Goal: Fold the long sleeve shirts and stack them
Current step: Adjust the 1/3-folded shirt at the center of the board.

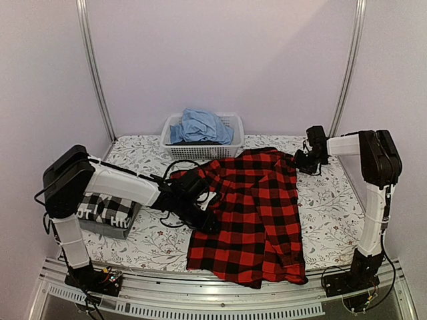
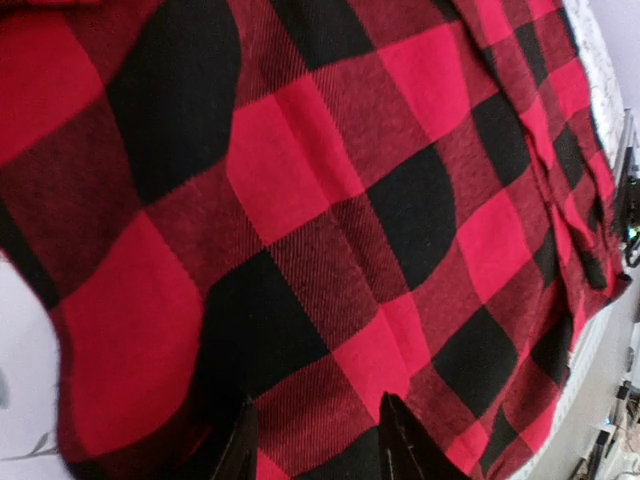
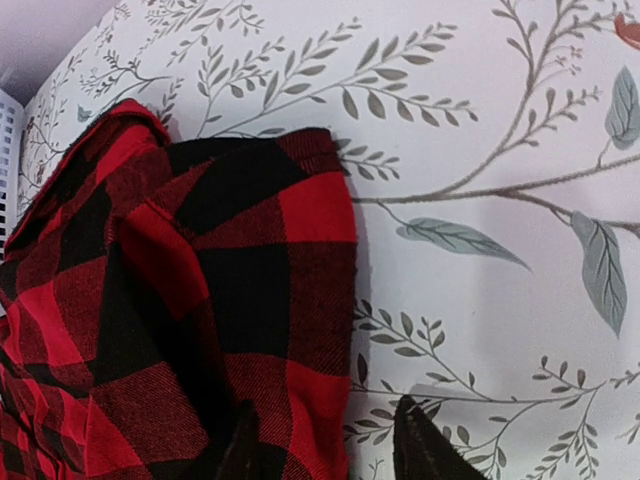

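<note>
A large red-and-black check flannel, one of the long sleeve shirts (image 1: 253,213), lies spread over the middle of the table and reaches its near edge. My left gripper (image 1: 203,223) rests at the shirt's left edge; in the left wrist view it (image 2: 315,410) stands part open, the flannel (image 2: 330,200) filling the view between and beyond its tips. My right gripper (image 1: 298,162) is at the shirt's far right corner. Its jaws (image 3: 325,410) are open and straddle the cloth's edge (image 3: 310,260), one fingertip over the cloth, the other over the tablecloth.
A folded black-and-white check shirt (image 1: 107,208) lies on a dark grey folded one (image 1: 110,229) at the left, under my left arm. A white basket (image 1: 233,125) with blue cloth (image 1: 200,125) stands at the back. The floral tablecloth (image 1: 333,207) shows bare to the right.
</note>
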Controlling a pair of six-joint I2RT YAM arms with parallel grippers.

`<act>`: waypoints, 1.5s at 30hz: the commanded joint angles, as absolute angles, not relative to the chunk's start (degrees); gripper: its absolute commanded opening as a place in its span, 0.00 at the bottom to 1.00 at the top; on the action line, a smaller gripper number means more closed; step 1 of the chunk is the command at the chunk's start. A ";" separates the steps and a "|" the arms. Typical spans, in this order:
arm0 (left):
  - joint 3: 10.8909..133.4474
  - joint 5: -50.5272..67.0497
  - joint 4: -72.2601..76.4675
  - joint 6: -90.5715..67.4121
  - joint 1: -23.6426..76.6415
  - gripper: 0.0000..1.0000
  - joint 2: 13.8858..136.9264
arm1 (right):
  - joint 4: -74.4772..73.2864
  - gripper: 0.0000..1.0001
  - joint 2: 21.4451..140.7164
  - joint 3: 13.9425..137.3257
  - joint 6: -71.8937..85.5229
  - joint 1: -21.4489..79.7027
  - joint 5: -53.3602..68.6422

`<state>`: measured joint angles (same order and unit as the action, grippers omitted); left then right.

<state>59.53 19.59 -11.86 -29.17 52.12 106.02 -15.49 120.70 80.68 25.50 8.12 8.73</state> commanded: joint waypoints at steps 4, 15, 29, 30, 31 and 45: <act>61.61 18.31 -13.03 -31.73 57.23 0.41 110.91 | -21.72 0.53 109.95 77.65 23.12 11.85 3.17; 58.00 15.08 -18.93 -36.81 64.91 0.40 107.38 | -21.13 0.54 98.74 65.02 28.62 28.46 0.27; 60.71 5.98 -22.70 -37.21 50.11 0.46 98.81 | -16.75 0.54 84.46 43.08 43.41 43.59 -1.00; 61.52 5.46 -23.31 -36.76 47.82 0.45 99.56 | -16.50 0.54 84.81 42.12 43.63 43.59 -0.65; 62.22 4.93 -23.70 -36.40 46.12 0.45 100.16 | -16.11 0.54 85.25 41.26 43.67 43.59 -0.62; 62.15 2.97 -21.11 -32.44 30.73 0.48 103.90 | -16.67 0.54 83.95 34.01 44.22 41.25 -1.38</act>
<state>61.56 3.25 -22.13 -34.26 32.95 102.13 -13.52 83.61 36.34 43.70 42.41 0.60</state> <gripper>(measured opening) 0.472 0.541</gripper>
